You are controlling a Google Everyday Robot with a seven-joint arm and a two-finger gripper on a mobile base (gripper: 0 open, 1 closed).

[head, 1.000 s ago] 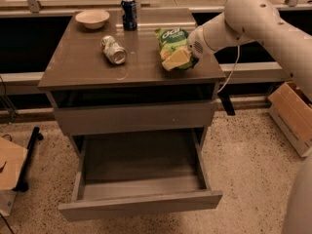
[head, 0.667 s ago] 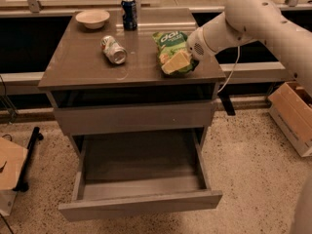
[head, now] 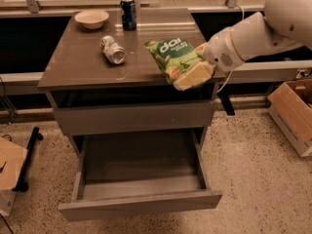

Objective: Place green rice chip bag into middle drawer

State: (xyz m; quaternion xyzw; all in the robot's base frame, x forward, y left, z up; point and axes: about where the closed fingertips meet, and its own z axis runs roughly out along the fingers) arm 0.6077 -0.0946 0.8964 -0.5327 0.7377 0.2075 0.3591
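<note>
Since the earlier frame, the gripper (head: pixel 193 73) has carried the green rice chip bag (head: pixel 174 56) toward the cabinet top's (head: pixel 78 62) front right edge. Its fingers (head: pixel 197 75) are clamped on the tilted bag's lower corner. Below and left of the fingers, the middle drawer (head: pixel 141 207) stands pulled out (front panel closest). Between drawer and fingers sits 1 closed drawer front (head: pixel 131 118). Left of the fingers lies a crushed silver can (head: pixel 113 50); beyond it stand a blue can (head: pixel 128 13) and a bowl (head: pixel 91 18).
</note>
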